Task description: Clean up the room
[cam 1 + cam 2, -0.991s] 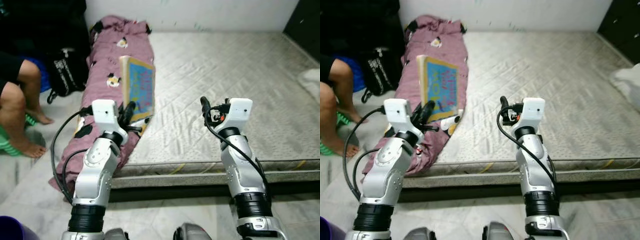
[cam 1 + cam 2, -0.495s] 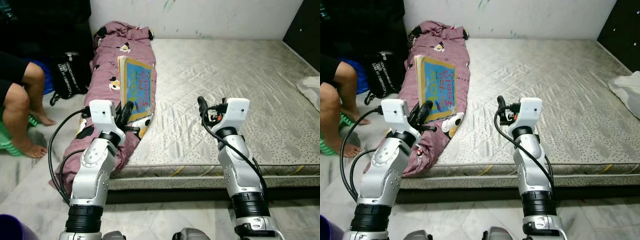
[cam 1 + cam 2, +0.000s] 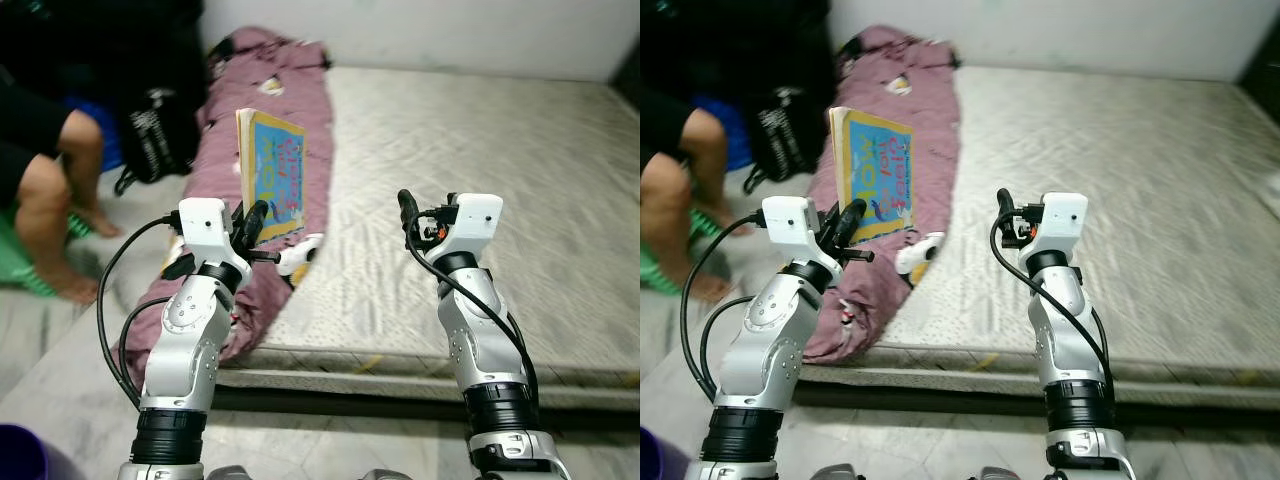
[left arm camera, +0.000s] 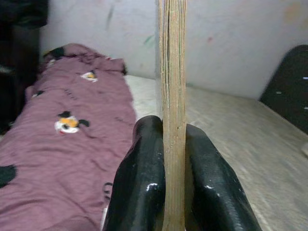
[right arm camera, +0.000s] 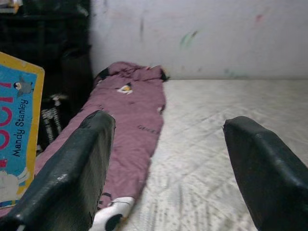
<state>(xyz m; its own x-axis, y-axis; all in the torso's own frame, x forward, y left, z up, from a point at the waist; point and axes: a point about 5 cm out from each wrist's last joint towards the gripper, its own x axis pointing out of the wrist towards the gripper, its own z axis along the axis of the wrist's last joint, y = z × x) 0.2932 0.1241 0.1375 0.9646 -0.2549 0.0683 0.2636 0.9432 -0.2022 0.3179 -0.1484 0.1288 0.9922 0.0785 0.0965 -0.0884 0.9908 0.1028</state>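
My left gripper is shut on the lower edge of a blue picture book with a yellow border, holding it upright above the mauve blanket. In the left wrist view the book's page edge stands between the two black fingers. My right gripper is held up over the grey mattress, open, with nothing between its fingers. The book's cover also appears at the side of the right wrist view.
A person's bare legs are at the left, on the floor beside the mattress. A black bag leans by the blanket's left side. A purple container's rim sits at the lower left. The mattress edge runs across before me.
The camera has swung, shifting the whole scene rightward and adding blur. Both arms keep their pose; the book stays gripped and upright.
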